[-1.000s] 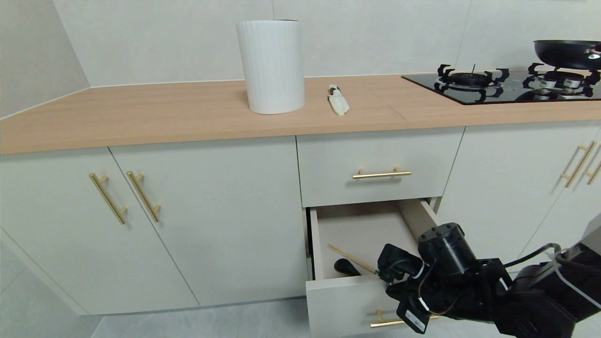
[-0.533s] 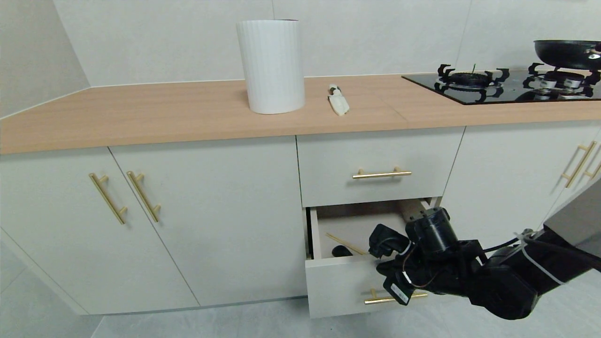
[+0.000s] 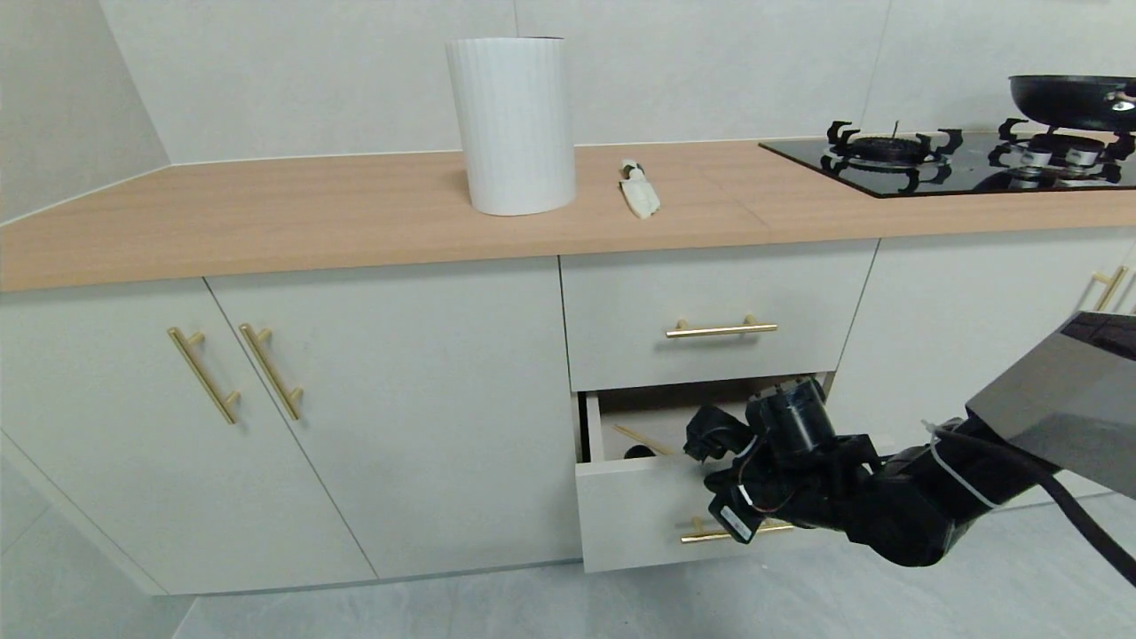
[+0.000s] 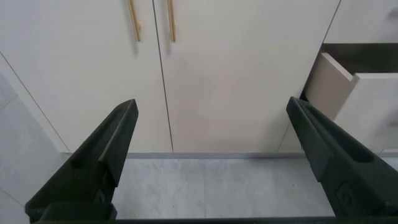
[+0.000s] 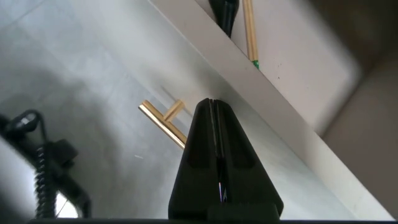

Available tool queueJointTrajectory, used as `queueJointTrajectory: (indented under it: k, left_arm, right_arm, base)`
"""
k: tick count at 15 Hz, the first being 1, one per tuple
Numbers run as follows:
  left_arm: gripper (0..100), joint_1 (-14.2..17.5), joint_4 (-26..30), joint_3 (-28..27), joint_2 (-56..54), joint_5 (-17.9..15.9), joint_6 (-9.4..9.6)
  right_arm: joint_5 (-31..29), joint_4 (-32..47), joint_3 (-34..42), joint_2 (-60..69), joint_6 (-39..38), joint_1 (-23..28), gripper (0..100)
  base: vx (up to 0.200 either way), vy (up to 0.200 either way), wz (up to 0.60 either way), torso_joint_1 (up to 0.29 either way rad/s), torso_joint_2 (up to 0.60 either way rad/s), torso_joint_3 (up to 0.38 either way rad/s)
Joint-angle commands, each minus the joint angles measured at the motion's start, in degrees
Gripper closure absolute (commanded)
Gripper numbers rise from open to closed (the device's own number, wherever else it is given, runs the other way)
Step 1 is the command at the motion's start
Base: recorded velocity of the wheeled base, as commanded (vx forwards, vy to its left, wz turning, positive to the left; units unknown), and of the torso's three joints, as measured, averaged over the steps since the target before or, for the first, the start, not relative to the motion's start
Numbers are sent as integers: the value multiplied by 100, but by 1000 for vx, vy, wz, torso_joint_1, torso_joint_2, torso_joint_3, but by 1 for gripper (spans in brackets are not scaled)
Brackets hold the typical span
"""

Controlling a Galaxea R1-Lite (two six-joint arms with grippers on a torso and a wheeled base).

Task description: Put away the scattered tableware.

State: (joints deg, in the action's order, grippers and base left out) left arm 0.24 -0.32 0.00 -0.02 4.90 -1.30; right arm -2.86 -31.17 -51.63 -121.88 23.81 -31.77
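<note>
Head view: the right gripper (image 3: pixel 710 460) sits at the front of the part-open drawer (image 3: pixel 639 519), which holds a slim wooden chopstick (image 3: pixel 641 437) beside a black utensil (image 3: pixel 635 453); 1 white utensil (image 3: pixel 639 191) lies on the countertop (image 3: pixel 266 222). Left wrist view: the left gripper (image 4: pixel 211 158) has its fingers spread wide. Right wrist view: the right fingers are pressed together near the gold handle (image 5: pixel 163 120).

Matte black right arm (image 3: pixel 896 524), cylindrical wrist motor (image 3: pixel 790 417), white cable tie (image 3: pixel 954 469), thick black cable (image 3: pixel 1069 506), wedge-shaped pincer (image 5: pixel 212 106).
</note>
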Motion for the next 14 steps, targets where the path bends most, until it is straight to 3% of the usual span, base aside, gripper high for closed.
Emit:
queueJointTrajectory:
  k: [1, 7, 14]
  left_arm:
    - [0, 2, -3, 0, 2, 2, -1]
    - [0, 2, -3, 0, 2, 2, -1]
    - [0, 2, -3, 0, 2, 2, -1]
  right_arm:
    - [-48, 15, -357, -284, -8, -5, 100]
    - [-320, 217, -1148, -697, -271, 153, 100]
    - [-443, 278, -1420, -776, -254, 312, 100]
  base:
    - [0, 0, 0, 0, 0, 0]
    - [0, 0, 0, 0, 0, 0]
    - [0, 0, 0, 0, 0, 0]
